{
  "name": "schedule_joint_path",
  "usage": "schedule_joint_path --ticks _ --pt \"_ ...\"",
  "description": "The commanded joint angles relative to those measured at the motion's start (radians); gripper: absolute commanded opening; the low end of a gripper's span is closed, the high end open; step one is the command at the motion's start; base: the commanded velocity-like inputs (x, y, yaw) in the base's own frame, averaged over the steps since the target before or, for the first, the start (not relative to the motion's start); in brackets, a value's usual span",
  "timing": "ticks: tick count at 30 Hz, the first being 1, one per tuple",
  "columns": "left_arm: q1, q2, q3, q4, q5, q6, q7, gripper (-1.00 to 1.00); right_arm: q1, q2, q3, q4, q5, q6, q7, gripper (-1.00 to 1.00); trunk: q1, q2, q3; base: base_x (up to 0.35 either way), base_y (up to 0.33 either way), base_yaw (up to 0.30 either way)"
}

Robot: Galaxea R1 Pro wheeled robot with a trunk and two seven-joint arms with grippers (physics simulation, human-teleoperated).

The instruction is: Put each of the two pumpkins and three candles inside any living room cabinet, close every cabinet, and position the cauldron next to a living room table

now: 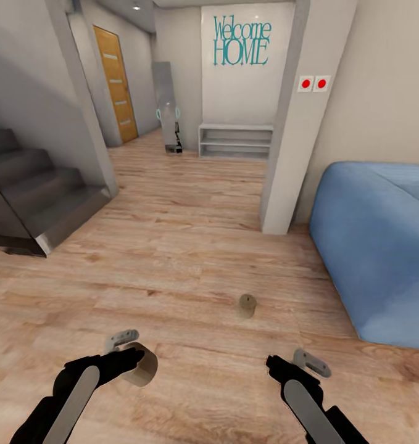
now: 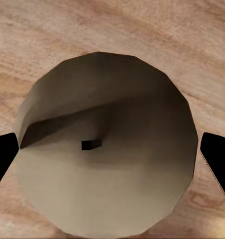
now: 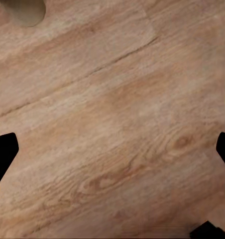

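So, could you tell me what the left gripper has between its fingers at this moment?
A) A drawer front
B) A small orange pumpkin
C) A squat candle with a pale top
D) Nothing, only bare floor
C: in the left wrist view the candle sits between the left gripper fingers, its pale top and dark wick facing the camera; the head view shows the same candle at that gripper's tip.

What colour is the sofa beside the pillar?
Blue sofa, plain with no pattern; clearest in the head view.
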Motion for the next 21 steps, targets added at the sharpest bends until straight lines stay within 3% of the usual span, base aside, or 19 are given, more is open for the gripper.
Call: schedule_joint_path --ticks 1,3,10,17,21 --pt "-0.001 0.001 -0.002 -0.002 0.011 0.001 0.01 -1.0 -0.001 0.0 0.0 -0.007 -0.003 0.029 -0.026 1.0 0.0 0.0 -0.001 0.325 0.0 0.0" --pt "-0.002 0.001 0.0 -0.004 -0.01 0.001 0.01 -1.0 -0.004 0.002 -0.005 -0.02 -0.005 0.104 -0.07 1.0 0.0 0.0 -0.001 0.325 0.0 0.0" --pt "-0.011 -0.011 0.002 -0.006 -0.1 0.012 0.011 -1.0 -0.025 0.003 -0.007 -0.019 -0.015 0.155 -0.087 1.0 0.0 0.0 -0.001 0.324 -0.023 0.0" --pt "-0.023 -0.013 -0.001 -0.029 -0.122 0.027 0.017 -1.0 -0.054 0.006 -0.004 -0.018 -0.02 0.202 -0.032 1.0 0.0 0.0 -0.001 0.325 -0.075 0.0" --pt "-0.024 -0.024 -0.024 -0.068 -0.153 0.028 0.122 -1.0 -0.056 0.01 -0.004 -0.019 -0.021 0.233 0.009 1.0 0.0 0.0 -0.001 0.325 -0.067 0.0"
